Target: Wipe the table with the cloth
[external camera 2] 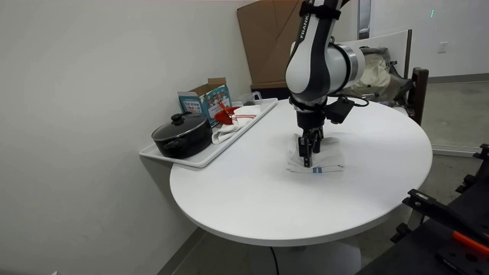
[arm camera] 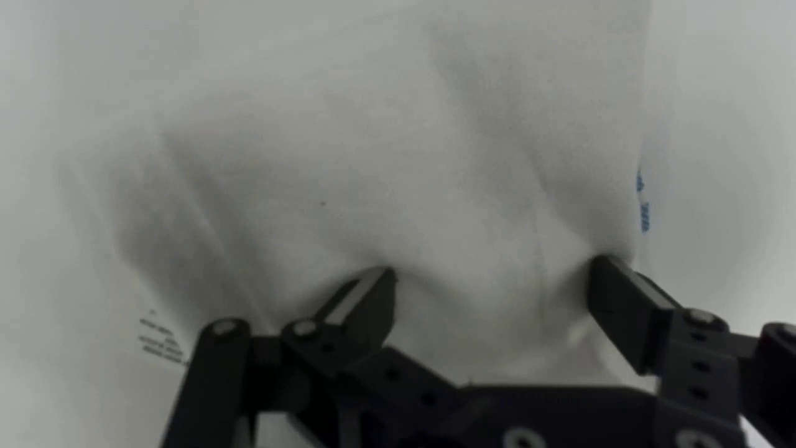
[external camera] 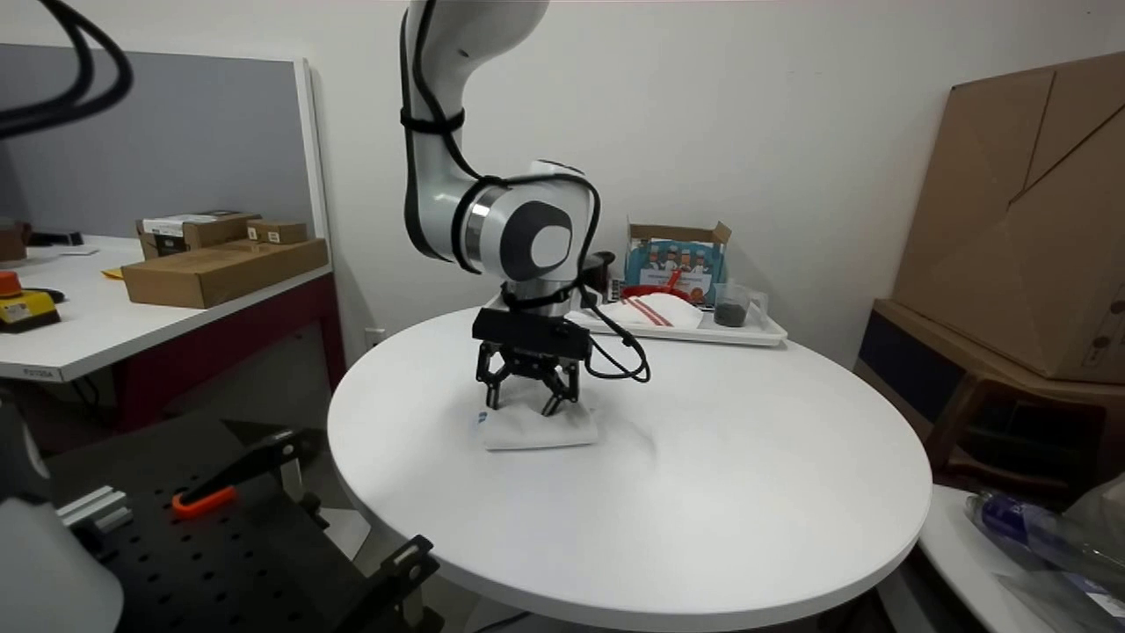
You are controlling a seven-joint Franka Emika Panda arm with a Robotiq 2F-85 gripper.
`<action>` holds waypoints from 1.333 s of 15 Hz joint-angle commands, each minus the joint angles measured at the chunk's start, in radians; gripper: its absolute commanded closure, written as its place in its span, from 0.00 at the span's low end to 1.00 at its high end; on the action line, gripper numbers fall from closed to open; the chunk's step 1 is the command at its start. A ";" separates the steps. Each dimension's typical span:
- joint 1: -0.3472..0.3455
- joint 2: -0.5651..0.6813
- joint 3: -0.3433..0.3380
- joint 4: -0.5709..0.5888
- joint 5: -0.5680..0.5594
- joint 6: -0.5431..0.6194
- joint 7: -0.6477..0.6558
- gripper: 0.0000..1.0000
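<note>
The white cloth lies folded and flat on the round white table (external camera: 747, 492). The cloth (external camera: 540, 432) shows in both exterior views, with a small blue mark on its edge (external camera 2: 330, 157), and fills much of the wrist view (arm camera: 373, 168). My gripper (external camera: 521, 410) points down onto the cloth, as also seen in an exterior view (external camera 2: 312, 159). In the wrist view the gripper's two fingers (arm camera: 494, 264) stand wide apart, with their tips on or just above the cloth. The cloth is slightly rumpled around the tips. Nothing is pinched between the fingers.
A white tray (external camera 2: 208, 159) at the table's wall side holds a black lidded pot (external camera 2: 183, 139), an open box (external camera 2: 217, 101), a red item (external camera 2: 225, 115), a striped towel (external camera: 655, 309) and a clear cup (external camera: 731, 308). A black perforated bench (external camera: 211, 545) stands beside the table.
</note>
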State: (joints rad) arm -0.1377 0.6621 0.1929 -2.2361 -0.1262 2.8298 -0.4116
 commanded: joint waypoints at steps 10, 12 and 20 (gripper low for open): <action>0.109 -0.041 -0.097 -0.035 -0.043 -0.034 0.058 0.41; 0.072 -0.084 -0.067 -0.049 -0.024 -0.044 0.035 0.28; 0.144 -0.197 -0.196 -0.094 -0.127 -0.025 0.115 0.00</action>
State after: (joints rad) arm -0.0576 0.4971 0.0741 -2.2958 -0.1800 2.8056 -0.3557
